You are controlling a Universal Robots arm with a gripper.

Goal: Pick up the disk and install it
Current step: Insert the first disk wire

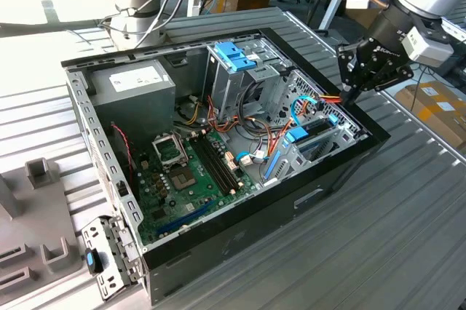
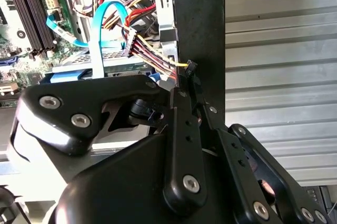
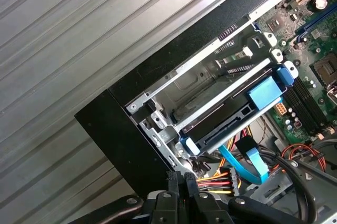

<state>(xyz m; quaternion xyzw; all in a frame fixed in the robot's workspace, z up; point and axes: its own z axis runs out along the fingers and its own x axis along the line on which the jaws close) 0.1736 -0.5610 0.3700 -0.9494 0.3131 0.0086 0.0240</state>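
Note:
The disk (image 1: 314,144), a dark flat drive framed by light-blue rails, lies inside the metal drive bay at the corner of the open computer case (image 1: 240,244), on the exterior view's right. In the first wrist view the disk (image 3: 231,124) sits level in the bay with its blue tab toward the motherboard. My gripper (image 1: 351,95) hovers just over the case's black wall beside that bay, apart from the disk. Its fingers (image 3: 179,179) are closed on the bundle of coloured power wires (image 3: 216,176). In the second wrist view the gripper (image 2: 188,74) shows shut on the wires against the wall.
A broad blue handle on a grey cage (image 1: 234,55) stands upright behind the bay. A power supply (image 1: 135,88), motherboard (image 1: 186,172) and a light-blue ribbon cable (image 2: 97,34) fill the case. A grey fixture (image 1: 36,230) sits at the exterior view's left, and cardboard boxes (image 1: 437,102) at its right.

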